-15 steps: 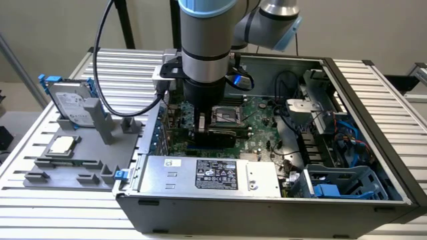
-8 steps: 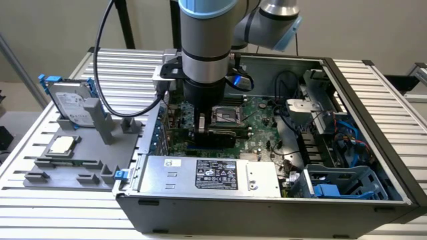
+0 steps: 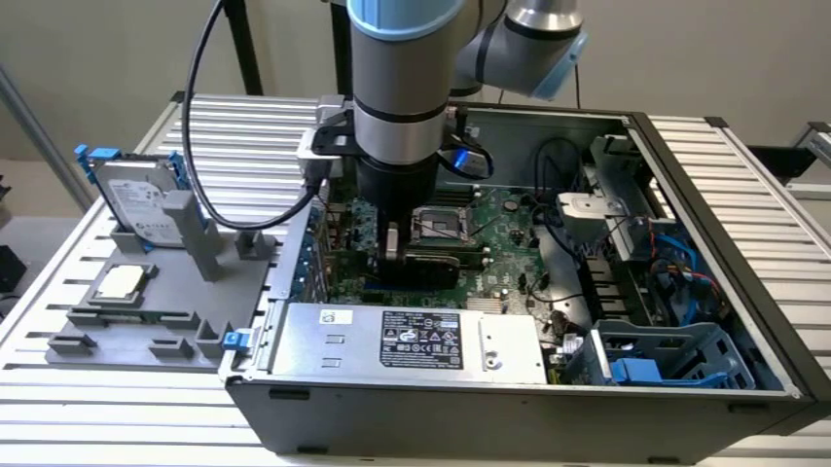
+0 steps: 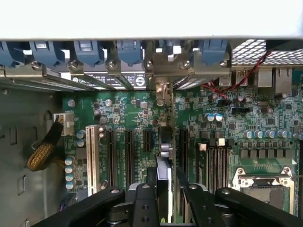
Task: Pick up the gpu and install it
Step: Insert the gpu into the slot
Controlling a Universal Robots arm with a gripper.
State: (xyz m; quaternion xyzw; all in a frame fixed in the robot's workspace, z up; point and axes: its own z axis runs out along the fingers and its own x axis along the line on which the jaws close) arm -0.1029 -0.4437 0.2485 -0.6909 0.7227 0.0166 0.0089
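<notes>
Inside the open computer case [image 3: 675,156], the gripper [image 4: 165,189] clamps the gpu [image 4: 164,156] edge-on over the motherboard [image 4: 137,118]. It appears aligned with an expansion slot [image 4: 182,142]

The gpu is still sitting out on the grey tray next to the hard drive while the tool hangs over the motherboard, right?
No. In the wrist view the tool is shut on the gpu, edge-on over the motherboard slots. The exterior view's grey tray holds the hard drive, no gpu.
</notes>
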